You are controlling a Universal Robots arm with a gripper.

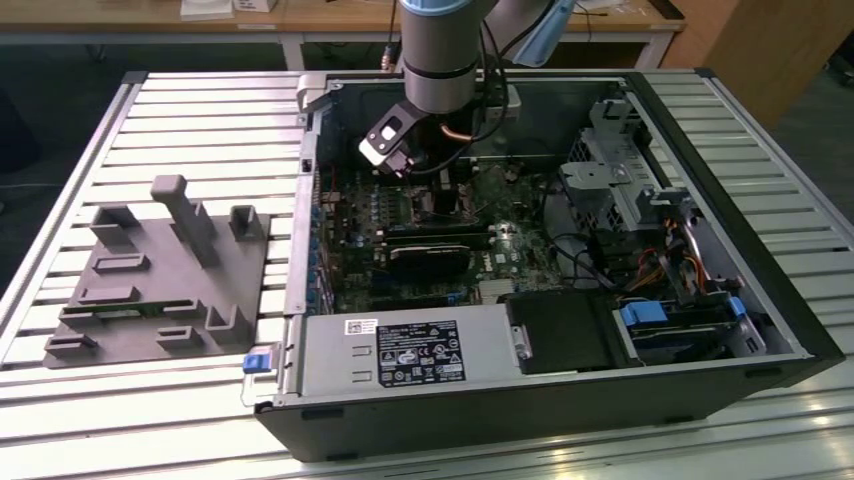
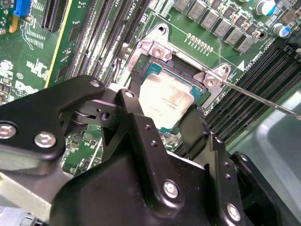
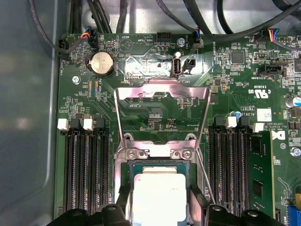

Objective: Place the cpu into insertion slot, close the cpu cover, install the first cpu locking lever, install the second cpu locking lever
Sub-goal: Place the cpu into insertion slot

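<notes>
Probably light, stiff and fragile, the cpu (image 2: 167,96) lies in the insertion slot (image 2: 157,49), best held by opposite edges, where the gripper (image 2: 164,112) straddles it, though whether pinching or loosed I cannot tell

A slatted aluminium table (image 1: 200,120) extends beneath the jaws. Beyond the jaws, a wooden workbench (image 1: 334,18) stands on dark floor (image 1: 34,125).

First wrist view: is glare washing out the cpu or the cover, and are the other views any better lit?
First wrist view: the cpu is washed pale, and the open cpu cover carries bright streaks. Second wrist view: milder glare on the chip. Exterior view: the table slats shine, while the case is dim inside.
</notes>
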